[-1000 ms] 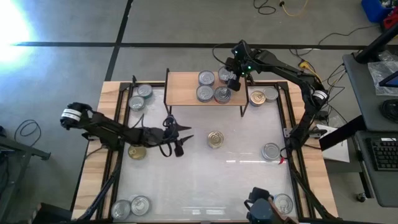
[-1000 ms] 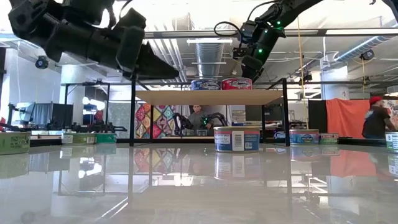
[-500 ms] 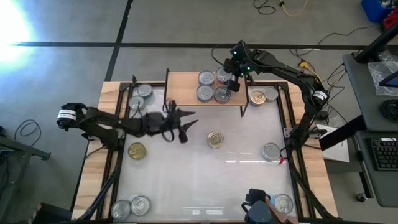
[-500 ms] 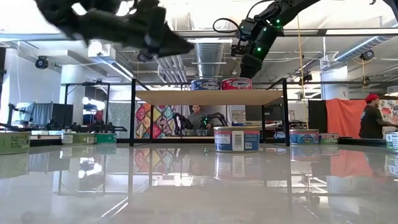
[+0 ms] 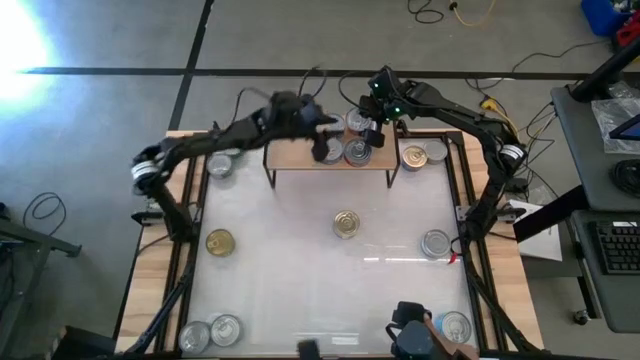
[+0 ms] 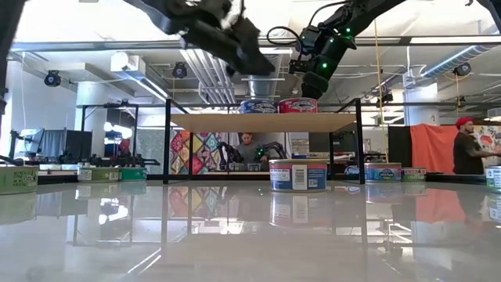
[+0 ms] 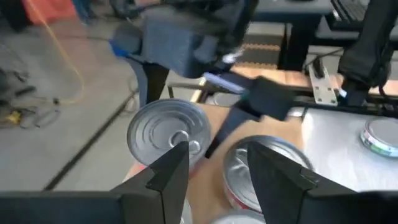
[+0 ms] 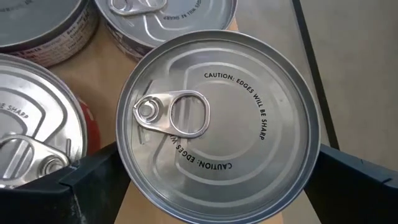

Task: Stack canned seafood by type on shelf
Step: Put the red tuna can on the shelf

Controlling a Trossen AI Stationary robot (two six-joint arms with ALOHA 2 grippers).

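Right gripper (image 5: 366,131) is over the shelf (image 5: 290,150), fingers spread wide on either side of a silver tin (image 8: 217,124) sitting on the board. Left gripper (image 5: 322,140) hovers above the neighbouring tins (image 7: 168,127), fingers apart, holding nothing.

a robotics lab or workshop with an industrial look: across the top of the low view run bare ceiling ducts (image 6: 262,63) and beams. at the high view's right edge a desk (image 5: 590,130) holds a keyboard (image 5: 612,258), and cables (image 5: 455,12) trail over the grey concrete floor (image 5: 120,110) at the top. a person (image 6: 470,153) stands at the low view's far right, by an orange screen (image 6: 430,149).
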